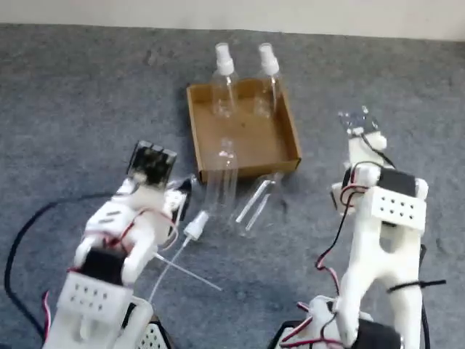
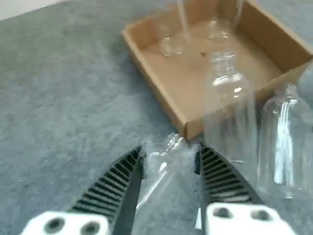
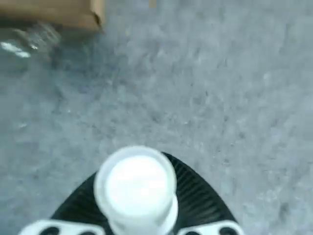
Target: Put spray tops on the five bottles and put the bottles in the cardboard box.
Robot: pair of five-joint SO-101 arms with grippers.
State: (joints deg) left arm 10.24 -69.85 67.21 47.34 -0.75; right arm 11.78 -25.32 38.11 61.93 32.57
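Note:
Two clear bottles with white spray tops [image 1: 224, 76] [image 1: 269, 73] stand at the back of the cardboard box [image 1: 290, 138] [image 2: 161, 78]. An uncapped bottle [image 1: 221, 178] [image 2: 230, 107] stands at the box's front wall, and another [image 1: 256, 200] [image 2: 286, 142] lies beside it. My left gripper [image 2: 168, 169] [image 1: 180, 198] is part open around a third uncapped clear bottle [image 2: 164, 164], held low over the carpet. The right gripper [image 3: 139, 196] [image 1: 357, 134], right of the box, is shut on a white spray top [image 3: 136, 188]. Another spray top [image 1: 195, 227] with its tube lies on the carpet.
Grey carpet covers the table. A thin loose tube [image 1: 190, 274] lies near the left arm. The box corner [image 3: 95, 14] and the lying bottle [image 3: 29, 39] show far off in the right wrist view. Open carpet stretches right of the box.

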